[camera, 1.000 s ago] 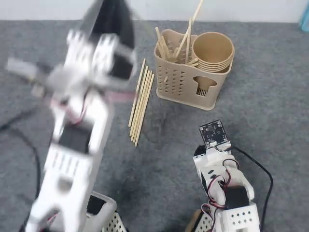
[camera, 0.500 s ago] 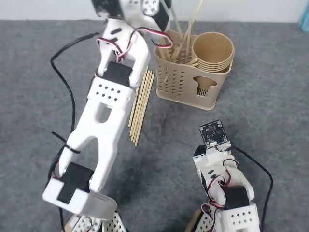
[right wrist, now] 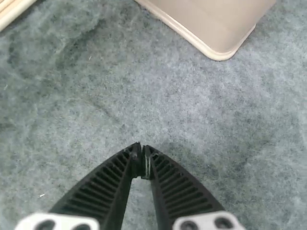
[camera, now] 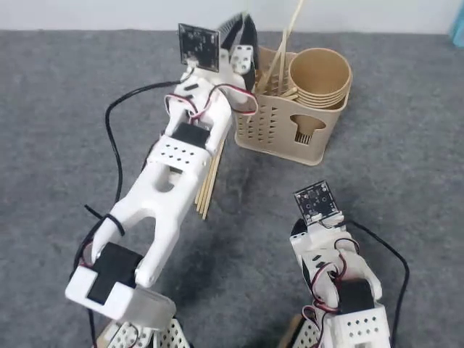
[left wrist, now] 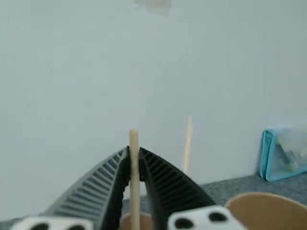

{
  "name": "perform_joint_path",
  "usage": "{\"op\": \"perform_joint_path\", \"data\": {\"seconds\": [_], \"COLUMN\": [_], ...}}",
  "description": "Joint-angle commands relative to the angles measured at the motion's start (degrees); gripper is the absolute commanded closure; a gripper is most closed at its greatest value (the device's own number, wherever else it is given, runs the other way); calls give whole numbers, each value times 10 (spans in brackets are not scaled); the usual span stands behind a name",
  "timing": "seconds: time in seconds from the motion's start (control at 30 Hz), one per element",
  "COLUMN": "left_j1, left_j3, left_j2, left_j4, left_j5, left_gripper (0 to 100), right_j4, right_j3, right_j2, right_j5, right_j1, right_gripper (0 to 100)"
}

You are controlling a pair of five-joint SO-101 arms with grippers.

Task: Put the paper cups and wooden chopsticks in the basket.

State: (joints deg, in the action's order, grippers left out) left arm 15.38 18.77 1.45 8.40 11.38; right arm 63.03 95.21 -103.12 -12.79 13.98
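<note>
The beige basket (camera: 279,123) stands at the back of the grey carpet, with stacked paper cups (camera: 320,74) in its right compartment and several wooden chopsticks (camera: 277,67) standing in the left one. My left gripper (camera: 243,25) hangs over that left compartment, shut on one upright chopstick (left wrist: 133,184); the left wrist view has the gripper (left wrist: 134,153) against a pale wall. More chopsticks (camera: 206,197) lie on the carpet, partly under the left arm. My right gripper (right wrist: 140,160) is shut and empty, low over bare carpet near the basket's corner (right wrist: 216,28).
A light blue object (left wrist: 285,154) sits at the far right by the wall. The right arm's base (camera: 341,290) is at the front right, the left arm's base (camera: 123,290) at the front left. Open carpet lies on both sides.
The left arm has swung from the left side to the basket, bringing its gripper over the left compartment. The right arm has stayed put.
</note>
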Motion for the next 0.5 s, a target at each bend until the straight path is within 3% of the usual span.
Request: {"op": "perform_joint_path", "data": {"seconds": [0.0,0.13,0.2,0.47], "left_j1": [7,5,5,-42], "left_j3": [1,-18,-40,-77], "left_j2": [-12,-67,-103,-301], "left_j4": [1,-145,-228,-537], "left_j5": [-2,-2,-2,-2], "left_gripper": [906,695,635,688], "right_j4": [-1,-2,-2,-2], "right_j3": [12,12,12,12], "right_j2": [-8,-8,-8,-8], "right_j5": [-9,-8,-8,-7], "right_j1": [-4,-4,-4,-4], "right_gripper": [990,990,990,990]}}
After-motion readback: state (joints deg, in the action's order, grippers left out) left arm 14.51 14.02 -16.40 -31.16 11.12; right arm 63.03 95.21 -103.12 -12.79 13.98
